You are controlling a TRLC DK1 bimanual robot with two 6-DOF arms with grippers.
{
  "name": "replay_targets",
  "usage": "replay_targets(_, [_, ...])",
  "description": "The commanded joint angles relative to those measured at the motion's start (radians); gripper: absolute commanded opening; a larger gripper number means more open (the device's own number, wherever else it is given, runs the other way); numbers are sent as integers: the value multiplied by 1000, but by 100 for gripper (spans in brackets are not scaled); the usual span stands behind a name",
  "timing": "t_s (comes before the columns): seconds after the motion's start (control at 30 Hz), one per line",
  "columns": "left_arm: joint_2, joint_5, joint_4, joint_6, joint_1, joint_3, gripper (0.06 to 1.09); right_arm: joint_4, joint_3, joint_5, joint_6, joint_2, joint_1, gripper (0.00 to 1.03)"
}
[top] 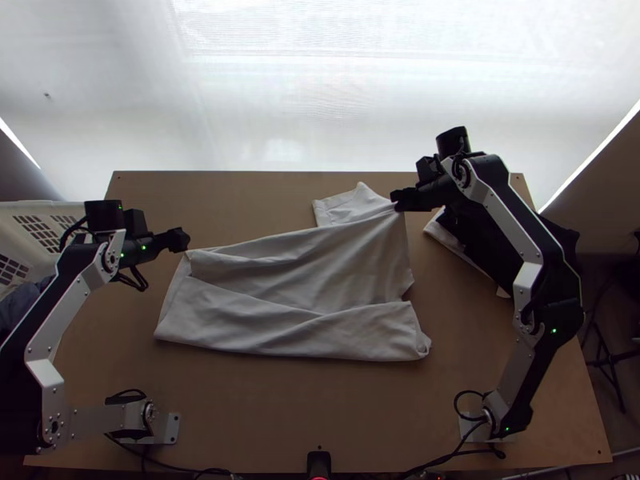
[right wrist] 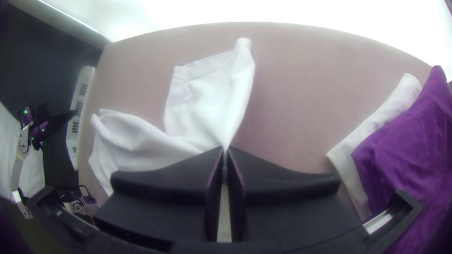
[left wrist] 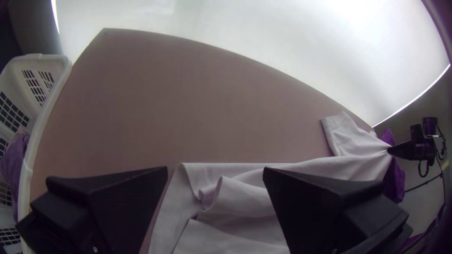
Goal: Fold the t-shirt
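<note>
The light wooden table [top: 344, 408] is largely covered at its middle by the white t-shirt [top: 296, 280], which is laid crosswise, partly folded, with a long fold running along its near part and one section jutting out toward the table's far edge. A white slatted basket [left wrist: 44, 61], with cloth inside, is set beside the table's left end. A purple cloth [right wrist: 405, 150] is seen on the table to the right of the t-shirt, with a white cloth [right wrist: 376, 122] partly covered by it. By the t-shirt's far left corner, the left gripper [top: 180, 239] is held with its fingers spread apart. At the far right, a pinch of the t-shirt is clamped between the closed fingers of the right gripper [top: 398, 200], the fabric being drawn into creases there.
</note>
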Motion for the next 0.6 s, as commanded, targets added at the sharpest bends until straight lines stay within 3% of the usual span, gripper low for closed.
replay_targets(0.0, [47, 61, -73, -84, 7, 8, 104, 0, -16, 2, -7, 5, 1, 3])
replay_targets(0.1, [52, 110, -118, -153, -7, 51, 104, 0, -20, 2, -7, 8, 2, 3])
replay_targets(0.23, [3, 106, -16, -91, 0, 6, 104, 0, -22, 2, -8, 9, 5, 3])
replay_targets(0.37, [101, 106, -286, -35, 77, 161, 104, -1, -28, 3, -13, 9, 4, 3])
replay_targets(0.57, [179, 140, -354, -260, 163, 244, 104, -1, -45, 2, -19, 6, 2, 3])
